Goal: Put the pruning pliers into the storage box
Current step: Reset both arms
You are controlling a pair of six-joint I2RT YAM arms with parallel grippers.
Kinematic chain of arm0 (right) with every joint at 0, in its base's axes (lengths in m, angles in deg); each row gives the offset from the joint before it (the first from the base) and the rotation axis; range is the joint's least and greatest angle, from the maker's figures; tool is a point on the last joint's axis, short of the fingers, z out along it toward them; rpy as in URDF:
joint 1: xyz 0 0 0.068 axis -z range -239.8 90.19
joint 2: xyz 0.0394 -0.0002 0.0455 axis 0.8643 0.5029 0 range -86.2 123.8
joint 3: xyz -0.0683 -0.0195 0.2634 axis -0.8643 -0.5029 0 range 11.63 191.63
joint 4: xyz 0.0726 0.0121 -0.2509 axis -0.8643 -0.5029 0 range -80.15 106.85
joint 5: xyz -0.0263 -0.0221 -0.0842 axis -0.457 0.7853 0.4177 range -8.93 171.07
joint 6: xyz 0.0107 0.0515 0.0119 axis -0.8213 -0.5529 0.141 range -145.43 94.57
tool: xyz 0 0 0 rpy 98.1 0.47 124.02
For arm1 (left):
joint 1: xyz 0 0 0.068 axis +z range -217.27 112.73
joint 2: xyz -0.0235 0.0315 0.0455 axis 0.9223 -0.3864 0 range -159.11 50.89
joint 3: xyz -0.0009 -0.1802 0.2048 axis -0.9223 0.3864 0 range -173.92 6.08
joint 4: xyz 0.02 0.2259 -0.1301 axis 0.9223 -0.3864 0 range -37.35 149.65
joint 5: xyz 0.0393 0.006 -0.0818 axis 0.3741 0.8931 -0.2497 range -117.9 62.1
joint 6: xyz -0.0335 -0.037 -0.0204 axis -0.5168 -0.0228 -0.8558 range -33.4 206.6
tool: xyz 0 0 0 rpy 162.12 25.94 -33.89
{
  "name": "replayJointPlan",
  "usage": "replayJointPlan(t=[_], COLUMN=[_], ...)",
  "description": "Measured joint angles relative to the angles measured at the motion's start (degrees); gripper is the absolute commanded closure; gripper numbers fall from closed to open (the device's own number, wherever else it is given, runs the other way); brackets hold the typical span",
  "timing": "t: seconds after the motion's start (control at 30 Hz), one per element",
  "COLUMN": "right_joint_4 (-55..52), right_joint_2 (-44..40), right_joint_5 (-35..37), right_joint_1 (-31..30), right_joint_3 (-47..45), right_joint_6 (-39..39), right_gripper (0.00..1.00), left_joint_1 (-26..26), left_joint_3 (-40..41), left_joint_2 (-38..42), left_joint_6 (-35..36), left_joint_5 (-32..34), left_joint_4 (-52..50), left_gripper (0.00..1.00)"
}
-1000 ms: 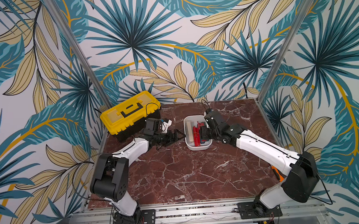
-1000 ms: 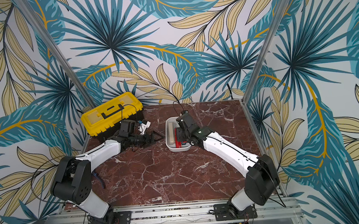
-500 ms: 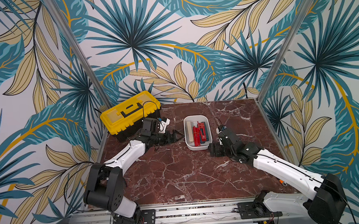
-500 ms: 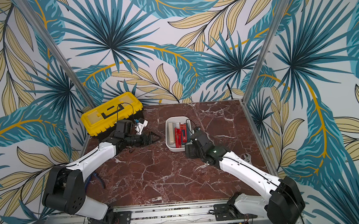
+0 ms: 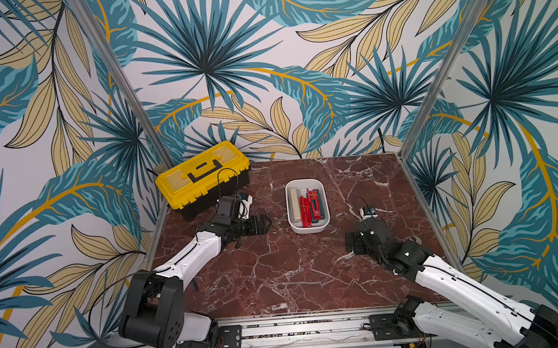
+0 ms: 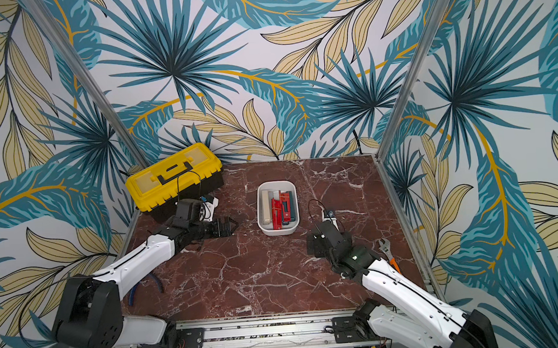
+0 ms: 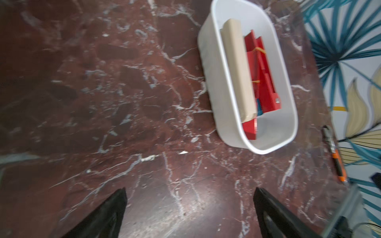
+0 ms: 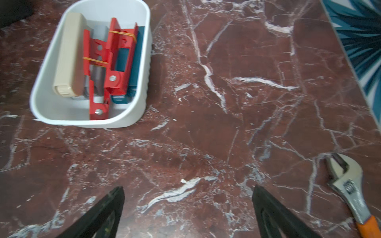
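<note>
Pruning pliers (image 8: 111, 61) lie in the storage box (image 8: 132, 117).
Left gripper (image 7: 189, 189) and right gripper (image 8: 188, 186) are spread, empty; next, probably only retreat.

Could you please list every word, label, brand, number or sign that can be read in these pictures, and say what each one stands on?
No text can be read in any view.
On the adjustable wrench, any mark on its head is too blurred to read.
On the yellow toolbox, no label shows on the lid.
On the storage box and the pruning pliers, no print shows.
</note>
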Motion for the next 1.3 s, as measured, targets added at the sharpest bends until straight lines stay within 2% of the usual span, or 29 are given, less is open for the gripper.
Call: replayJointPlan(t=[0.17, 0.43, 0.53, 0.63, 0.77, 0.83, 1.07, 1.3], right_joint_4=[3.19, 15.63, 20.44, 24.13, 33.00, 39.15, 55.80, 62.14], right_joint_2=[-2.58, 4.00, 7.61, 12.02, 16.79, 18.80, 25.55, 28.68], right_joint_5=[6.49, 10.91, 10.88, 10.91, 10.64, 10.21, 6.54, 1.97], right_joint_1=[0.52, 3.80, 6.67, 9.05, 10.93, 11.47, 13.66, 15.32], right_joint_3=[-0.63, -2.01, -3.52, -3.65, -5.05, -7.26, -11.26, -9.86], right_joint_6=[4.79, 14.67, 16.70, 18.21, 20.87, 21.94, 25.70, 27.34], right_gripper=[0.01, 0.00, 0.01, 0.00, 0.00, 0.00, 0.01, 0.00], left_joint_1=[0.15, 0.90, 2.54, 4.96, 6.05, 6.29, 8.35, 13.55], left_joint_3=[1.53, 4.09, 5.64, 10.84, 23.89, 27.34, 27.80, 29.53], left_joint_2=[3.15, 3.72, 4.74, 6.23, 4.66, 2.84, -6.01, -10.67], left_joint_6=[2.05, 4.46, 6.21, 9.01, 15.06, 17.57, 23.54, 22.47], left_joint_5=[10.51, 28.39, 32.81, 35.50, 36.15, 35.85, 34.07, 28.06], left_joint_4=[0.28, 3.02, 6.19, 15.21, 36.61, 42.25, 63.73, 74.16], left_gripper=[0.00, 0.00, 0.00, 0.00, 0.00, 0.00, 0.00, 0.00])
